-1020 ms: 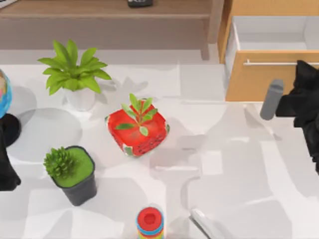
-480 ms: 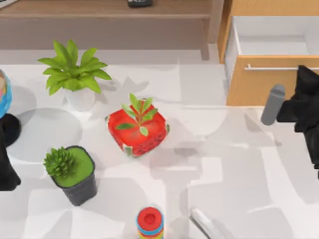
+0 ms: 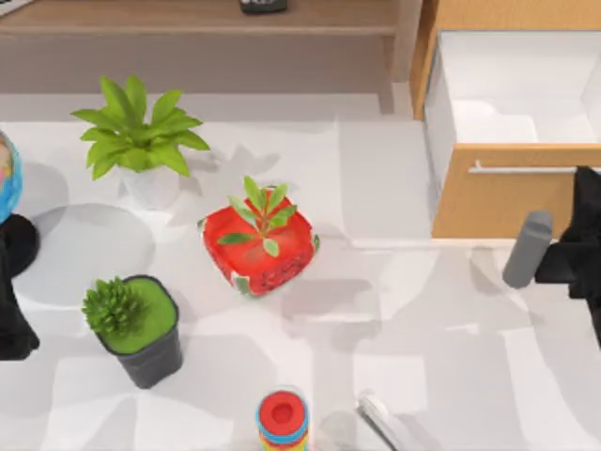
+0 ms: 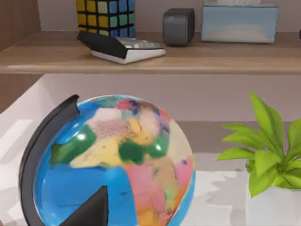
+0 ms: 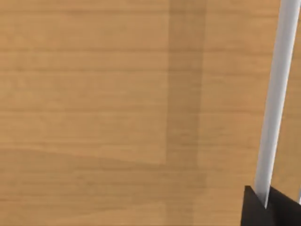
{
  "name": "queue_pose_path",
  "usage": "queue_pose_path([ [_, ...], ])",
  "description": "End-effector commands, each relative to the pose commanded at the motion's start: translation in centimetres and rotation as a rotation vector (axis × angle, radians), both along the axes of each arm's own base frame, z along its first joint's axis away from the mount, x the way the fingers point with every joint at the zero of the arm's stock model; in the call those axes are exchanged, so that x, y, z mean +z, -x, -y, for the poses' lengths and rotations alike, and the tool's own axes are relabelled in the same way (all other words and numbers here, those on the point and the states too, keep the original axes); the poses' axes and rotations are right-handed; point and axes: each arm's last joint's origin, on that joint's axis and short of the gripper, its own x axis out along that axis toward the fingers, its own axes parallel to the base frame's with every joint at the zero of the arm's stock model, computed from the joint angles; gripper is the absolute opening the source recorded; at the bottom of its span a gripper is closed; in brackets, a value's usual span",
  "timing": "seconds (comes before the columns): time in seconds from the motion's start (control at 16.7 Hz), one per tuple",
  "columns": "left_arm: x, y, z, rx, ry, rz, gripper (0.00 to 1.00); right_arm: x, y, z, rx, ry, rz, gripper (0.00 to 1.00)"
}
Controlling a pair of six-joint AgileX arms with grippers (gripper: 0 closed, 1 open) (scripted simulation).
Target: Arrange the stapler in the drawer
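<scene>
The drawer (image 3: 498, 193) stands pulled out at the table's back right, its white inside (image 3: 512, 103) bare. My right gripper (image 3: 584, 180) is shut on the right end of the thin silver handle (image 3: 521, 169). In the right wrist view the handle (image 5: 277, 94) runs across the wooden front (image 5: 117, 103) into my right gripper (image 5: 263, 203). The stapler (image 3: 377, 413), a slim white bar, lies on the table at the front edge, right of the ring stack. My left arm (image 3: 11, 315) is parked at the far left.
A red pot with a plant (image 3: 258, 242) sits mid-table. A dark pot (image 3: 141, 329) and a white-potted plant (image 3: 141, 141) stand to its left, a globe (image 4: 117, 165) at the far left. The ring stack (image 3: 282, 418) is at the front. A wooden shelf (image 3: 197, 19) runs along the back.
The drawer front has slid toward the table's front with my right gripper on its handle, baring more of the white inside. The left arm and stapler have not moved.
</scene>
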Motion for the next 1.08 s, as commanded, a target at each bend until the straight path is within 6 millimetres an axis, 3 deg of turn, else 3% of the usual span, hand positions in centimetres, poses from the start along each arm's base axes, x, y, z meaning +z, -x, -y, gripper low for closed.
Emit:
queue_pose_path([
  [0.18, 0.00, 0.00, 0.00, 0.000, 0.000, 0.000, 1.00, 0.00, 0.02, 0.00, 0.000, 0.000, 0.000, 0.00],
  [0.96, 0.00, 0.00, 0.00, 0.000, 0.000, 0.000, 1.00, 0.00, 0.02, 0.00, 0.000, 0.000, 0.000, 0.98],
  [1.08, 0.00, 0.00, 0.00, 0.000, 0.000, 0.000, 1.00, 0.00, 0.02, 0.00, 0.000, 0.000, 0.000, 1.00],
])
